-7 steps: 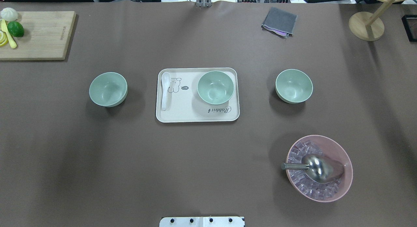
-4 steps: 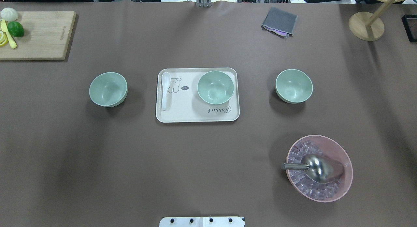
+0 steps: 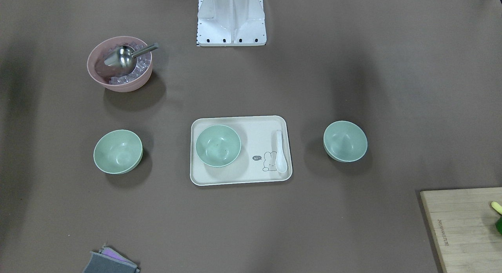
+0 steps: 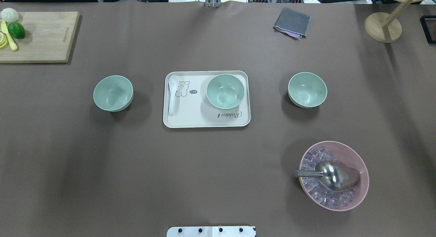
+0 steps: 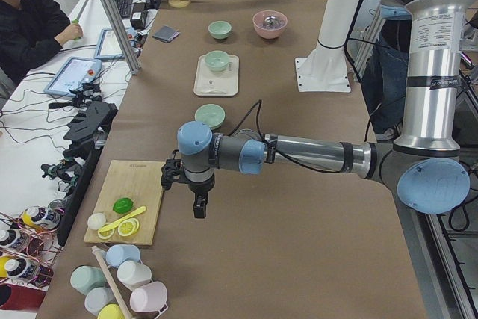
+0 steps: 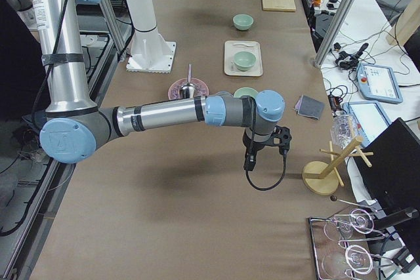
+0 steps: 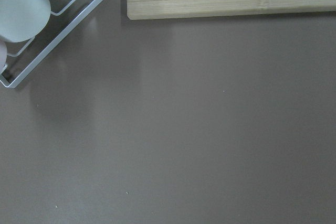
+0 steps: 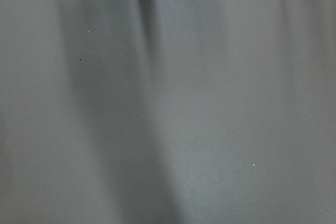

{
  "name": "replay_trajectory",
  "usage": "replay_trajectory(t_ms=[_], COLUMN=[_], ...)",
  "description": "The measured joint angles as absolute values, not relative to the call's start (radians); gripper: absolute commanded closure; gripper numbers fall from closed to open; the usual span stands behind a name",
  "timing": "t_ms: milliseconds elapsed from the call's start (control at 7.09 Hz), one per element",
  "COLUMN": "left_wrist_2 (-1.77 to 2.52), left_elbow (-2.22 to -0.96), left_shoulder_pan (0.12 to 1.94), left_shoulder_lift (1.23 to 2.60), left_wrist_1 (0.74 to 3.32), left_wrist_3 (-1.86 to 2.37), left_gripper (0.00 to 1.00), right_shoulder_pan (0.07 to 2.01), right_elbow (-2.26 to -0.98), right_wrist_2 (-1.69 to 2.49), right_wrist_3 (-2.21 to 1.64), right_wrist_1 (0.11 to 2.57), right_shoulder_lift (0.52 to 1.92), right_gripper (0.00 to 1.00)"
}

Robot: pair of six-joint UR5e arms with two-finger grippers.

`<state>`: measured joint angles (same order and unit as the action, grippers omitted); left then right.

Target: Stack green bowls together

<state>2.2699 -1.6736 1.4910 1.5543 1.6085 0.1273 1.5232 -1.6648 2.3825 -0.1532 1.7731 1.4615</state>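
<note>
- Nothing on the table had moved since a second ago: in the overhead view we found all three green bowls, the tray [image 4: 190, 121] and the pink bowl [image 4: 362, 189] in the same spots.
- Neither arm entered the overhead or front view, so no grasp had begun.
- We saw the left gripper [image 5: 198, 209] only in the side view. It hung above bare tabletop just beside the cutting board [image 5: 131, 184], and we could not tell whether its fingers were spread or pressed together.
- Its wrist camera showed only cloth, the board's edge and a cup rack, with no bowl.
- From that gripper, the left bowl [image 4: 113, 93] sat a little way beyond, towards the table's middle. The middle bowl [image 4: 225, 91] lay farther on, standing on the tray, and the right bowl [image 4: 307, 90] was farthest.
- We saw the right gripper [image 6: 249, 163] only from the other side view, held over bare cloth near the wooden stand [image 6: 321, 176]. Its state was likewise unclear to us, and its wrist camera showed only blurred cloth.
- The right bowl lay just past that gripper's arm, which partly hid it.
- We judged the task not yet started: all three bowls stood upright, well apart, with none nested in another.
- Each arm would probably need to reach inward for its nearest bowl first.
</note>
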Motion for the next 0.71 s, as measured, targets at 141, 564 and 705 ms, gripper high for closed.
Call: replay_trajectory(t_ms=[141, 564, 705], left_wrist_2=[2.27, 2.269, 2.269], left_elbow=[-1.674, -1.674, -1.676], left_shoulder_pan=[1.491, 1.491, 1.491], left_shoulder_lift=[1.555, 1.561, 1.563], left_wrist_1=[1.609, 1.609, 1.609], left_wrist_3=[0.127, 0.127, 0.127], left_gripper=[0.02, 0.02, 0.02], right_shoulder_pan=[1.523, 1.523, 1.523], right_elbow=[-1.665, -1.667, -1.667], right_wrist_2=[2.383, 2.385, 2.385], right_wrist_3=[-0.155, -0.156, -0.156], right_wrist_1=[1.773, 1.773, 1.773], right_shoulder_lift=[1.461, 1.46, 1.46], right_gripper=[0.0, 0.0, 0.0])
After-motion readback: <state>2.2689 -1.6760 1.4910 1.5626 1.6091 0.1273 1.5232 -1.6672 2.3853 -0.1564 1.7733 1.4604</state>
